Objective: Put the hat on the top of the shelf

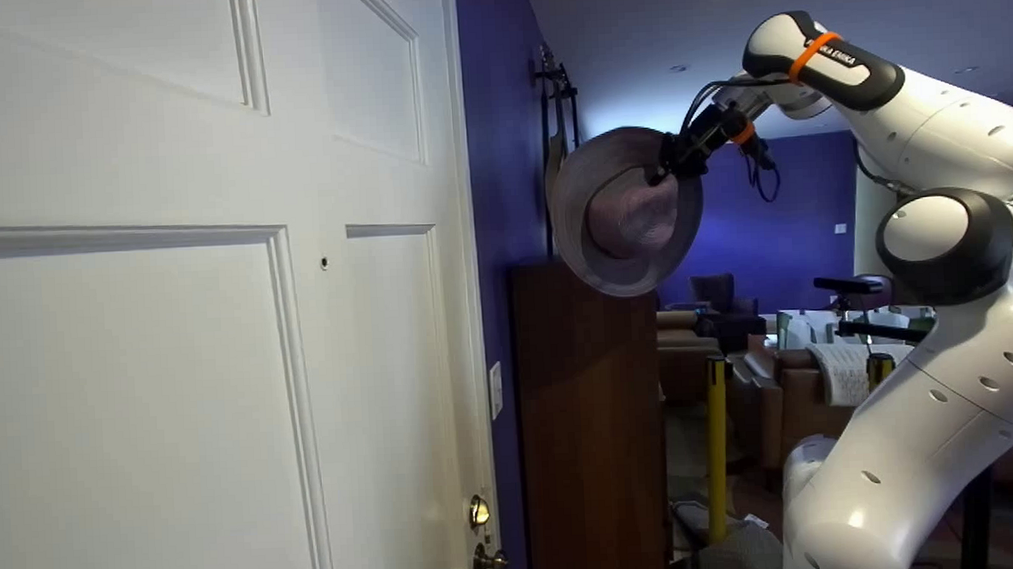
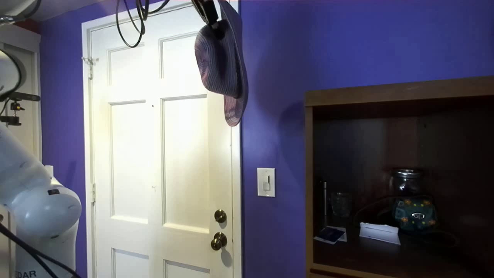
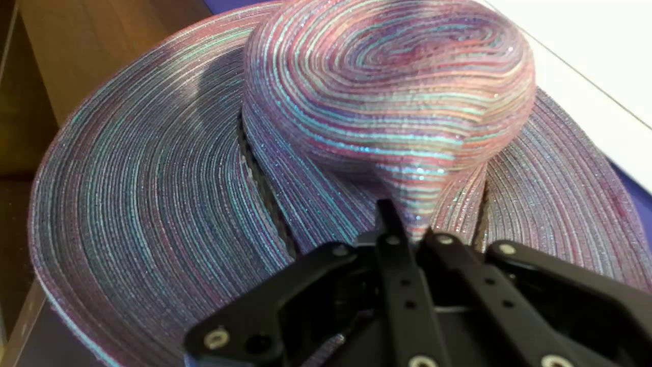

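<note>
Purple wall (image 2: 278, 58) fills much of the background in an exterior view. White panelled door (image 1: 136, 420) set in it. Arm (image 1: 948, 402) is bent, wrist up high. Shelf (image 1: 589, 418): tall, narrow, dark reddish-brown wood with a flat top, standing at the wall near the door; open at the front up top. Yellow post (image 1: 717, 455) stands upright, right of it in frame.

Hat (image 2: 216, 65): wide brim, fine stripes of pink, purple and teal in the wrist view. Location: up in the air beside the shelf, brim close to vertical. In an exterior view, wall shows between hat and shelf: apart.

Gripper (image 3: 415, 239): 2 fingers nearly together, holding a pinched fold of the hat's crown; hat hangs from there. In both exterior views the fingers meet the crown.

Inside the shelf, big to small: green flowered pouch (image 2: 415, 216), metal-lidded jar (image 2: 407, 181) behind it, white folded card (image 2: 380, 233), clear glass (image 2: 341, 204) left of the card in frame. On the wall between door and shelf: 1 light switch (image 2: 266, 182). Door hardware: 1 round brass knob (image 2: 219, 241), 1 brass lock (image 2: 220, 215) just above.
</note>
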